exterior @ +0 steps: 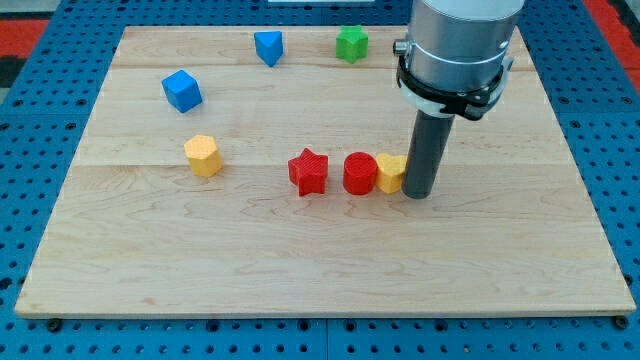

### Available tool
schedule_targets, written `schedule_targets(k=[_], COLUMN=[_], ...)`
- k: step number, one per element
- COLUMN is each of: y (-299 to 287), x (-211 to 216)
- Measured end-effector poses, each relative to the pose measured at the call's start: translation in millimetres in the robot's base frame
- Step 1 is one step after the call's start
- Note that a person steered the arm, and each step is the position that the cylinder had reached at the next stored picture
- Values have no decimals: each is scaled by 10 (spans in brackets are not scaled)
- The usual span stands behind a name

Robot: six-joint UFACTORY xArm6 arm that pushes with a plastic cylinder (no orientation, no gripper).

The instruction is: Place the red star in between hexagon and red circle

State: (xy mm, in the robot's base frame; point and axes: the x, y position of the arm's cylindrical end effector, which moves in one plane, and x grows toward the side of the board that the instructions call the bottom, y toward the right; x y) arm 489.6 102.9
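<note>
The red star (308, 171) lies near the middle of the wooden board. The red circle (359, 173) sits just to its right, with a small gap between them. A yellow block (390, 173) touches the red circle's right side; its shape is partly hidden by the rod. The yellow hexagon (203, 156) lies apart at the view's left. My tip (418, 193) rests against the right side of the yellow block, in line with the red circle and the red star.
A blue cube (182, 90) lies at the upper left. A blue block (268, 47) and a green block (351, 43) lie near the board's top edge. The wooden board (320, 260) rests on a blue perforated surface (30, 130).
</note>
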Motion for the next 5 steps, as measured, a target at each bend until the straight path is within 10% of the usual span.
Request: schedule_targets(k=[5], y=[-1169], x=[18])
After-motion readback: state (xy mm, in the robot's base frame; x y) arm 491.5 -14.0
